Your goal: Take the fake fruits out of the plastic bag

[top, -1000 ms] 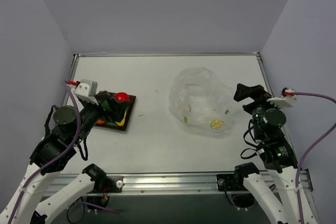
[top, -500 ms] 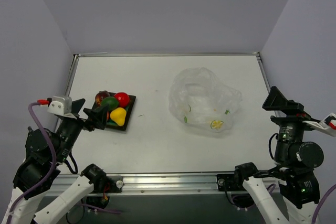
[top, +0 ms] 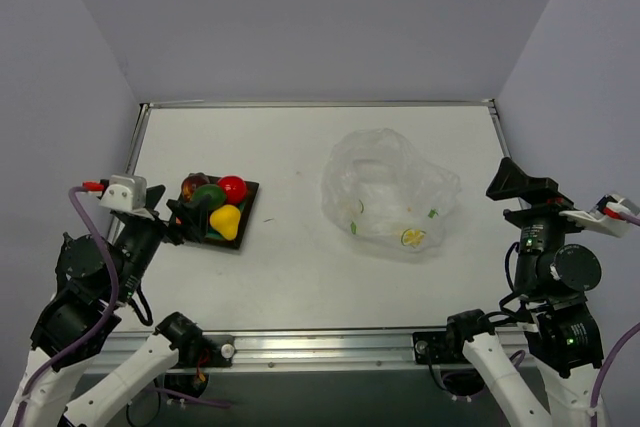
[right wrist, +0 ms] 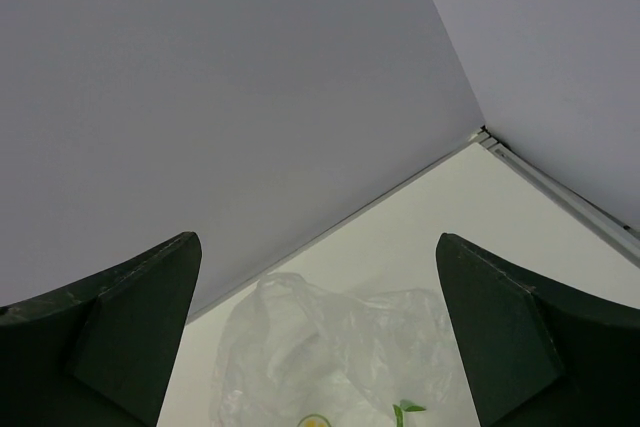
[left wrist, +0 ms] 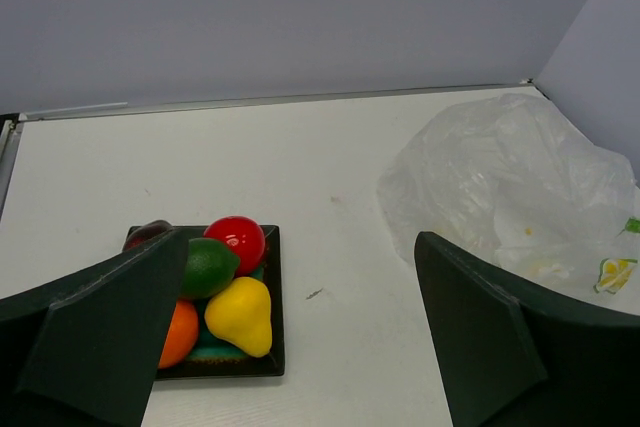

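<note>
The fake fruits lie on a dark square tray [top: 243, 235] at the left: a red ball [top: 232, 187], a green ball [top: 209, 195], a yellow pear [top: 225, 219] and a dark red-brown ball [top: 193, 183]. The left wrist view shows the red ball [left wrist: 235, 237], green ball [left wrist: 208, 265], pear [left wrist: 243, 315] and an orange fruit [left wrist: 178, 332]. The plastic bag [top: 390, 192] lies crumpled at centre right, with no fruit visible inside; it also shows in the left wrist view [left wrist: 500, 187] and the right wrist view [right wrist: 340, 347]. My left gripper [top: 186, 217] [left wrist: 300, 247] is open and empty near the tray. My right gripper [top: 505, 185] [right wrist: 315, 237] is open and empty, right of the bag.
Purple walls close in the table on the left, back and right. A metal rail [top: 320, 104] runs along the far edge. A small dark mark [left wrist: 315, 294] lies on the white table right of the tray.
Both arms have drawn back toward their bases. The left gripper has moved to the tray's left edge, uncovering most of the fruits. The right gripper has moved away from the bag's right edge.
</note>
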Available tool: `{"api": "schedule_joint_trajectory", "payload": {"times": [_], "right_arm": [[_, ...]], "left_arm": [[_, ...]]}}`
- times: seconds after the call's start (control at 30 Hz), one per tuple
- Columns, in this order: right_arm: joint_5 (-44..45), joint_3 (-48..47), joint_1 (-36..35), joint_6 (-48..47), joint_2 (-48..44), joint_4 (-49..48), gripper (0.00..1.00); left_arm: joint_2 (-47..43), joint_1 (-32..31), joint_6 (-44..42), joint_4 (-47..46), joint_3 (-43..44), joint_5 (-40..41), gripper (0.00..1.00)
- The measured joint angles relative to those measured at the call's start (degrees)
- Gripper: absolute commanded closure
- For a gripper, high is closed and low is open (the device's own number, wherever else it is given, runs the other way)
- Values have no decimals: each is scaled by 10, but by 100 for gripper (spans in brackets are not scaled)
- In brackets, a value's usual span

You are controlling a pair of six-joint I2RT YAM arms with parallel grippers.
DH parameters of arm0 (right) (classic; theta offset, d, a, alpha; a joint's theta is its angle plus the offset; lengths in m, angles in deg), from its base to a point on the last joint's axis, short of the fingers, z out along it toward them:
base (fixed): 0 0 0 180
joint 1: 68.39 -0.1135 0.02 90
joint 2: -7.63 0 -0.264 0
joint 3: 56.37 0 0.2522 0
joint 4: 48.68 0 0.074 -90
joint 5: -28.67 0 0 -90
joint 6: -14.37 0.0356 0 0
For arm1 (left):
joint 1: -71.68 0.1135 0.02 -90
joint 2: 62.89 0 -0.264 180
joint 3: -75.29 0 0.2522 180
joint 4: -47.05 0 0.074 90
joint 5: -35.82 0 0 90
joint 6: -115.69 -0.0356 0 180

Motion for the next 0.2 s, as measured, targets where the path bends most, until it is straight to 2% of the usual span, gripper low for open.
{"api": "schedule_joint_trajectory", "payload": {"times": [0.2], "right_arm": [[-5,0,0,-14,0,0,0]], "left_arm": [[14,0,0,0,4,0,6]]}}
